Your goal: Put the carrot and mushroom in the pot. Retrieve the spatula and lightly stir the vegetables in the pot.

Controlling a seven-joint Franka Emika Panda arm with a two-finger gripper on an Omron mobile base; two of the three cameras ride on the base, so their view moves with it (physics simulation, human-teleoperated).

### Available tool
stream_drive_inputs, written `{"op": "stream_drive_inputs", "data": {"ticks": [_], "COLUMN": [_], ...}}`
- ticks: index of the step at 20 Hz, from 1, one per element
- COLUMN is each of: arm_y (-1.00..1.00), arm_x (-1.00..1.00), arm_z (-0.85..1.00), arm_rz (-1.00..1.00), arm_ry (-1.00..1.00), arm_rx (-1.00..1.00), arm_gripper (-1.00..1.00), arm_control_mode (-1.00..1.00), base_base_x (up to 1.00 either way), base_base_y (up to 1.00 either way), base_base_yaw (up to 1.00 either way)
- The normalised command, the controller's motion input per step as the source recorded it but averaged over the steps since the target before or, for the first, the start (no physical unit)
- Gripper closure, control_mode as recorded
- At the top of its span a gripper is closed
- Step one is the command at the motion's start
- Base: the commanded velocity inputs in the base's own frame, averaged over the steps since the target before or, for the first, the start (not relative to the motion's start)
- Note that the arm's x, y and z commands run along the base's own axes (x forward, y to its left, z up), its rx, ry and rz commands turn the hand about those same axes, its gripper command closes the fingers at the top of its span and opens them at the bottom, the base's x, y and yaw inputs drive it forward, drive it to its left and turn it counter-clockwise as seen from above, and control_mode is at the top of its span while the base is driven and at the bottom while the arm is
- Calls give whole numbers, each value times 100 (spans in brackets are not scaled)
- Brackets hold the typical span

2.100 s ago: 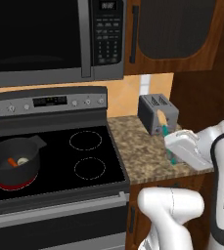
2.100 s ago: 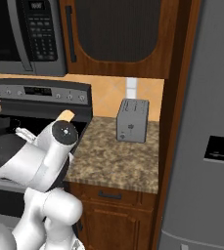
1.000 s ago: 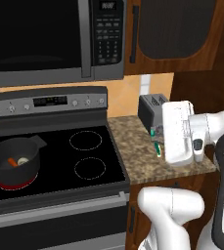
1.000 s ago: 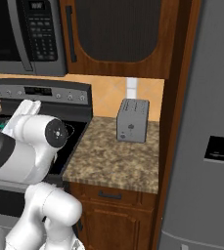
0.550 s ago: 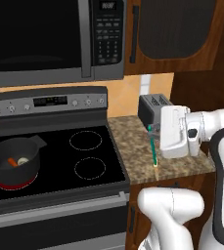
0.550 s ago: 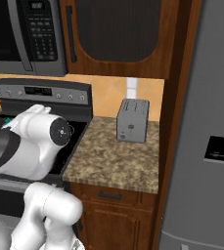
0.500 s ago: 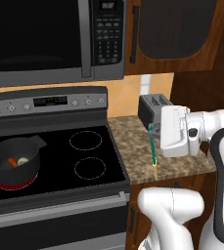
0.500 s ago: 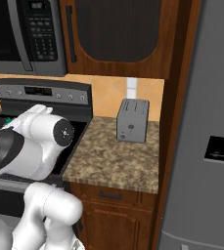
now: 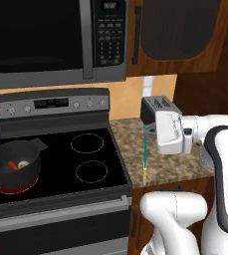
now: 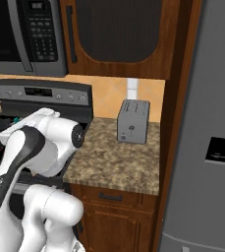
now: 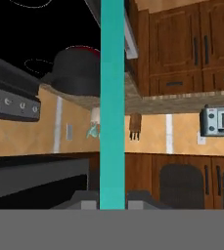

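My jaws (image 9: 146, 130) are clamped on the slim spatula with the thin teal-green handle (image 9: 145, 149), and I hold it above the speckled brown granite table (image 9: 130, 149), just in front of the grey metal toaster (image 9: 154, 107). In the left base view the spatula hangs nearly upright from my hand, its small pale tan end (image 9: 144, 173) pointing down over the front edge of the table, beside the right edge of the black glass stovetop (image 9: 60, 159). In the hand view the teal handle (image 11: 112, 102) runs as one straight band from between my two dark finger tips (image 11: 85, 204) to the far edge of the picture.

The round dark grey-black pot with flat side handles (image 9: 13, 163) sits on the front left burner, which glows red under it, well apart from my hand. Inside it lie the small bright orange carrot stick (image 9: 13, 165) and, touching or just beside it, the tiny pale cream mushroom (image 9: 23, 164). In the hand view the pot (image 11: 77, 73) shows dark beyond the handle, with the red glow at its rim.

In the right base view my white arm bends in front of the stove, and the toaster (image 10: 133, 121) stands on the table (image 10: 114, 160) against the orange wall.
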Motion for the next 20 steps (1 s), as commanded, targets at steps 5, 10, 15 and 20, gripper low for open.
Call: {"op": "stream_drive_inputs", "data": {"ticks": [5, 10, 15, 20], "arm_y": [-13, -4, -12, 0], "arm_x": [8, 0, -7, 0], "arm_z": [-12, 0, 0, 0], "arm_rz": [0, -9, -2, 0], "arm_ry": [0, 4, 2, 0], "arm_rx": [28, -1, 0, 0], "arm_gripper": [100, 100, 100, 100], "arm_control_mode": [-100, -100, 100, 100], "base_base_x": [0, 0, -6, -37], "base_base_y": [0, 0, 0, 55], "base_base_yaw": [0, 0, 0, 0]}}
